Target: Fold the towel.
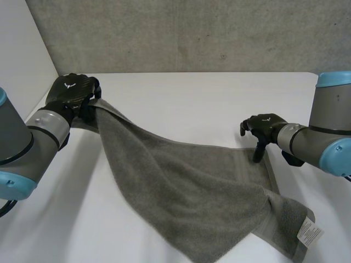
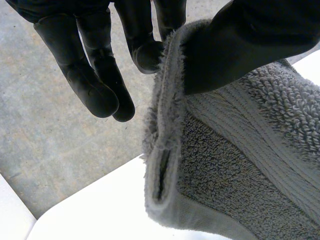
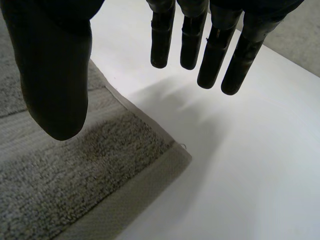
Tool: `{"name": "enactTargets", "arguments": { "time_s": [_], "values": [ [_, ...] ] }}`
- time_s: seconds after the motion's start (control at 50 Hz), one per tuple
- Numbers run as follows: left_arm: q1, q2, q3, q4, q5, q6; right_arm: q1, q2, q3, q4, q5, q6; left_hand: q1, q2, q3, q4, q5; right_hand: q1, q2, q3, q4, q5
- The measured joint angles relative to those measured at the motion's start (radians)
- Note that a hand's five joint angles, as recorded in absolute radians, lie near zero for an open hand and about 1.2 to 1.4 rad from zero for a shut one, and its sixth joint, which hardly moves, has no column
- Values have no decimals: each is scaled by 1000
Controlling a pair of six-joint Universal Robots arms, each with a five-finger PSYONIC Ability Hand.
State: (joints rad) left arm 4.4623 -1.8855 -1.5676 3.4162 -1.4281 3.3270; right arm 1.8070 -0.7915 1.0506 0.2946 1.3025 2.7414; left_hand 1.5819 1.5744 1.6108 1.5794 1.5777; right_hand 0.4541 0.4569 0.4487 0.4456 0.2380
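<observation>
A grey towel lies spread across the white table, running from the far left down to the near right. My left hand holds one far corner lifted off the table. In the left wrist view its thumb pinches the towel's hemmed edge against a finger. My right hand hovers over the towel's right far corner. In the right wrist view its thumb hangs over the towel corner and its straight fingers are above bare table, holding nothing.
A white label is sewn at the towel's near right corner, close to the table's front. A grey wall rises behind the table's far edge. Bare table lies left of the towel and beyond it.
</observation>
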Motion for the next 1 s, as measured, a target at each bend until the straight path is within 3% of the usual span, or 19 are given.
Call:
{"name": "enactTargets", "arguments": {
  "time_s": [0.2,0.4,1.0],
  "values": [
    [0,-1,0,0,0,0,-3,20,8,-17,12,-3,0,0,0,0,0,3,3,3,4,54],
    [0,-3,0,0,0,0,-2,42,12,-24,11,-9,0,0,0,0,0,169,164,178,180,219],
    [0,-4,0,0,0,0,-9,60,8,-31,11,-14,0,0,0,0,0,249,234,250,254,289]
  ]
}}
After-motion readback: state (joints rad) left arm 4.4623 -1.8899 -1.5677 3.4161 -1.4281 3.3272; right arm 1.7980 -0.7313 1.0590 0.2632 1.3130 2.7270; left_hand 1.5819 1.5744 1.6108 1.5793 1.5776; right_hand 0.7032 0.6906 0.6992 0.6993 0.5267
